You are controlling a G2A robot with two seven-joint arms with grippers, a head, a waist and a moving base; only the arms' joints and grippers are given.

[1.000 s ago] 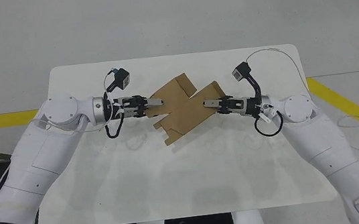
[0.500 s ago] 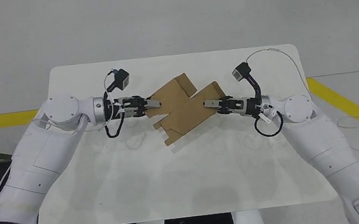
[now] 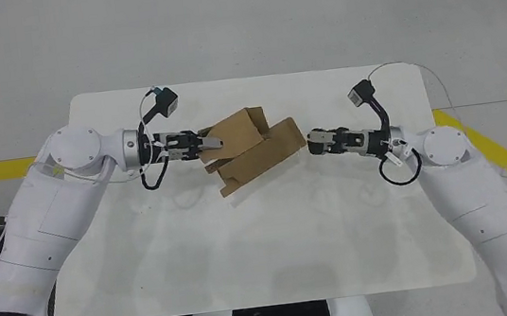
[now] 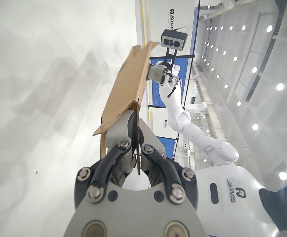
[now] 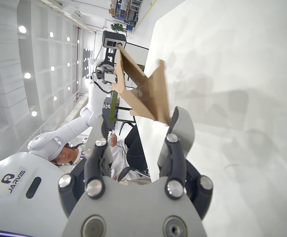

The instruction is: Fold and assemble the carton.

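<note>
Two grippers flank the half-folded carton at the top view's centre: left gripper clamps its frame-left edge, right gripper gapes just beside its frame-right end. Mid-fold, seemingly; next, the right must pinch that end squarely.

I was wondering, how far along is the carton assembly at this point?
Done: the carton is partly folded, panels raised off the table. In hand: the left gripper has its jaws shut on one edge; the right gripper sits open at the other end. Left: squaring it up and closing the flaps.
</note>
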